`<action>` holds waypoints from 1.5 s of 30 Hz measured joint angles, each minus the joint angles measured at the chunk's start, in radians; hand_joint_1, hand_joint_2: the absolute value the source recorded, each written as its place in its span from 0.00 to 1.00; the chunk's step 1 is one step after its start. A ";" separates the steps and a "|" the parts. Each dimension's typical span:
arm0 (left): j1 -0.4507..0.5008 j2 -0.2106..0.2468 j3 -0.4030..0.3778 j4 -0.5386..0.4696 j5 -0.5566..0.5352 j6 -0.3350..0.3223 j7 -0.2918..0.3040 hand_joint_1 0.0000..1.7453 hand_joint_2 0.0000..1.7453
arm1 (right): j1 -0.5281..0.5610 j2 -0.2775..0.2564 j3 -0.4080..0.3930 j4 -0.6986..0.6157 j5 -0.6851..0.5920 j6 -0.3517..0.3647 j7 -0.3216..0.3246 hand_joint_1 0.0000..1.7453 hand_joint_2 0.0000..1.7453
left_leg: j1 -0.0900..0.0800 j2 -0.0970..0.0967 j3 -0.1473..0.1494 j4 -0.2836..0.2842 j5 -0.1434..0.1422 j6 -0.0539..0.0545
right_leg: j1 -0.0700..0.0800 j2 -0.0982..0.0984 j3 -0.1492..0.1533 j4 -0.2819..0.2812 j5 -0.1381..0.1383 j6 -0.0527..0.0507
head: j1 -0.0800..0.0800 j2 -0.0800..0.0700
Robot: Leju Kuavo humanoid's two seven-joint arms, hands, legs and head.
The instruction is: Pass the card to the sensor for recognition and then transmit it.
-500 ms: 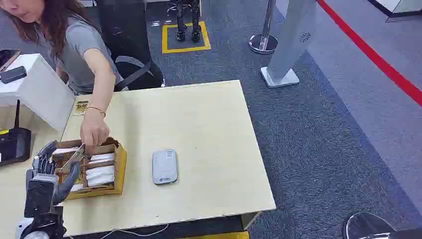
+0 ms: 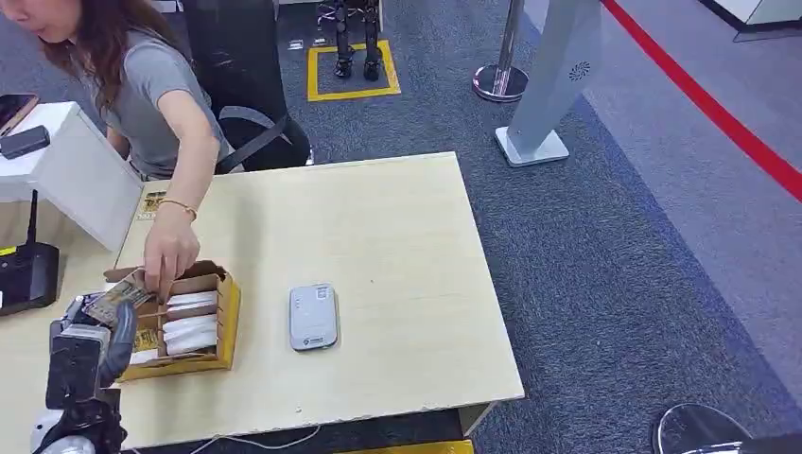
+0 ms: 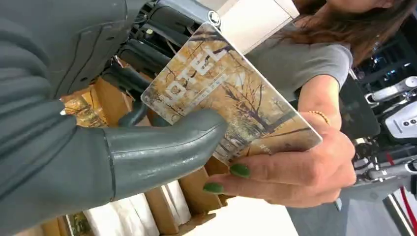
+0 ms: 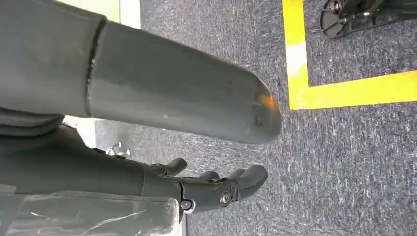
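Up close at the left wrist: left hand (image 3: 123,123) pinching an autumn-tree printed card (image 3: 231,103), also held by a person's hand (image 3: 300,172). Right hand (image 4: 196,162) hanging loosely spread, holding nothing. White card stacks (image 2: 189,331) in the compartments of the brown cardboard box (image 2: 227,322).

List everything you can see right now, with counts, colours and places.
card: one, autumn-tree print, between left hand and person's hand
box: one, brown cardboard, white packets inside, table's left part
sensor: one, grey, table middle
table: one, pale wood
black device: one, left of table
barrier posts: two, chrome, on carpet
person's hand: one, green nails, holds card
left hand: grey, thumb on card
right hand: dark, hangs over carpet, holds nothing
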 joint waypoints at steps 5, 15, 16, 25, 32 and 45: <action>-0.012 0.000 -0.007 0.007 -0.029 0.036 0.007 1.00 1.00 | 0.000 0.000 0.001 0.000 0.003 -0.003 0.000 0.00 0.00 | 0.000 0.000 0.000 0.000 0.000 0.000 | 0.000 0.000 0.000 0.000 0.000 0.000 | 0.000 0.000; -0.030 0.000 -0.052 0.008 -0.102 0.087 0.006 1.00 1.00 | -0.001 0.000 0.002 0.000 0.003 -0.005 0.000 0.00 0.00 | 0.000 0.000 0.000 0.000 0.000 0.000 | 0.000 0.000 0.000 0.000 0.000 0.000 | 0.000 0.000; -0.030 0.000 -0.057 0.008 -0.109 0.089 0.006 1.00 1.00 | -0.001 0.000 0.002 0.000 0.003 -0.005 0.000 0.00 0.00 | 0.000 0.000 0.000 0.000 0.000 0.000 | 0.000 0.000 0.000 0.000 0.000 0.000 | 0.000 0.000; -0.053 0.000 -0.118 0.007 -0.186 0.124 0.006 1.00 1.00 | -0.001 0.000 0.002 0.000 0.006 -0.004 0.000 0.00 0.00 | 0.000 0.000 0.000 0.000 0.000 0.000 | 0.000 0.000 0.000 0.000 0.000 0.000 | 0.000 0.000; -0.123 0.009 -0.177 0.010 -0.352 0.220 0.034 1.00 1.00 | -0.002 0.000 0.018 0.000 0.015 0.000 0.000 0.00 0.00 | 0.000 0.000 0.000 0.000 0.000 0.000 | 0.000 0.000 0.000 0.000 0.000 0.000 | 0.000 0.000; -0.254 0.075 -0.346 0.115 -0.844 0.324 0.185 1.00 1.00 | -0.005 0.000 0.045 0.000 0.036 0.016 0.008 0.00 0.00 | 0.000 0.000 0.000 0.000 0.000 0.000 | 0.000 0.000 0.000 0.000 0.000 0.000 | 0.000 0.000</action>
